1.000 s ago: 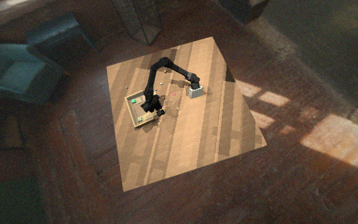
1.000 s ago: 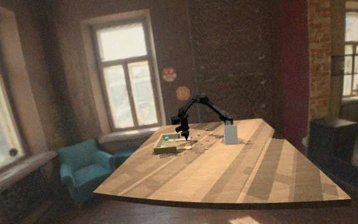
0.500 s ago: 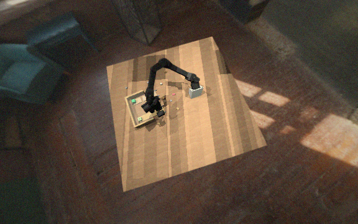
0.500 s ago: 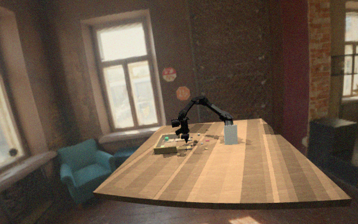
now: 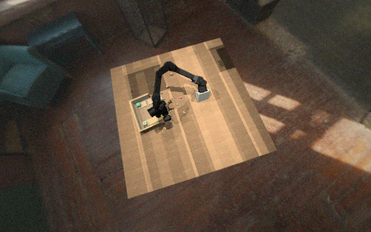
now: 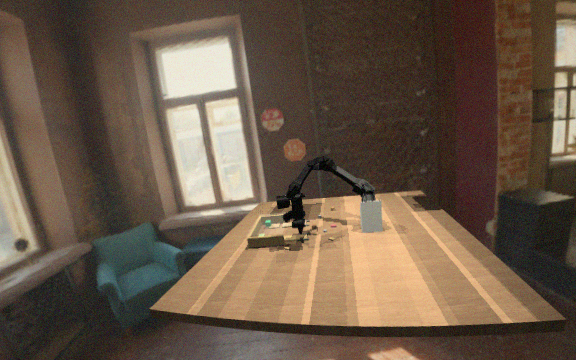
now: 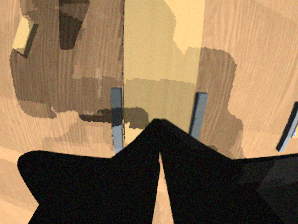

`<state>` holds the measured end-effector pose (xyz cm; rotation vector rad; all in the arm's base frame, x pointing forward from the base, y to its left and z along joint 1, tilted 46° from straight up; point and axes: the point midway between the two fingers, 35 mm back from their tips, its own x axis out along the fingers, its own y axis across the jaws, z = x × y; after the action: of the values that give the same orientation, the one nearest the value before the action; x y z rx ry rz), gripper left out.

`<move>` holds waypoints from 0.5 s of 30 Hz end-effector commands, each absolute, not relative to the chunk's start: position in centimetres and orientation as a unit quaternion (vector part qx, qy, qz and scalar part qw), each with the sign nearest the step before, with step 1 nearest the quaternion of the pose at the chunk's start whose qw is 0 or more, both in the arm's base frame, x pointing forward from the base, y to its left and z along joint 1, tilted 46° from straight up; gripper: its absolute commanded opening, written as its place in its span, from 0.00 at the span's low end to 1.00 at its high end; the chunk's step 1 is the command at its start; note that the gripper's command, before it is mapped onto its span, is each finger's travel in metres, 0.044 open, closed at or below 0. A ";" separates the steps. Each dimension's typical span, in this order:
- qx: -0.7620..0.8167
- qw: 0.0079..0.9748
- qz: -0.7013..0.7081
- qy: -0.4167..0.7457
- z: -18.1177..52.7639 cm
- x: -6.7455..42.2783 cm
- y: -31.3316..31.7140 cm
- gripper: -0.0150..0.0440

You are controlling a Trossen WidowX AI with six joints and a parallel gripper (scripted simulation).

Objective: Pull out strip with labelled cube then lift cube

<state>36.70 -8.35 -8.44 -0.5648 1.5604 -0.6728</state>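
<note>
My gripper is shut and empty, low over the outer end of a plain pale-yellow strip. The fingers cover part of that end in the wrist view, so contact cannot be told. The strip lies between two blue-grey rails. A pale green cube sits at its far end inside the tray; its label is too small to read. A brighter green cube sits on the other strip, which is partly hidden by the arm.
The open-ended yellow tray has raised walls around the cubes. A small yellow block lies left of the plain strip. Another rail stands at right. A red piece and other small pieces lie toward the white arm base.
</note>
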 end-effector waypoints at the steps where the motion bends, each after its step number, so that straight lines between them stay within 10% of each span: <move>1: -0.251 0.621 -0.292 0.682 -9.0 36.4 -8.8 0.25; 15: -0.252 0.621 -0.293 0.682 -9.7 36.3 -9.6 0.25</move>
<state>36.29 -9.59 -9.59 -0.5694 1.5677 -0.6742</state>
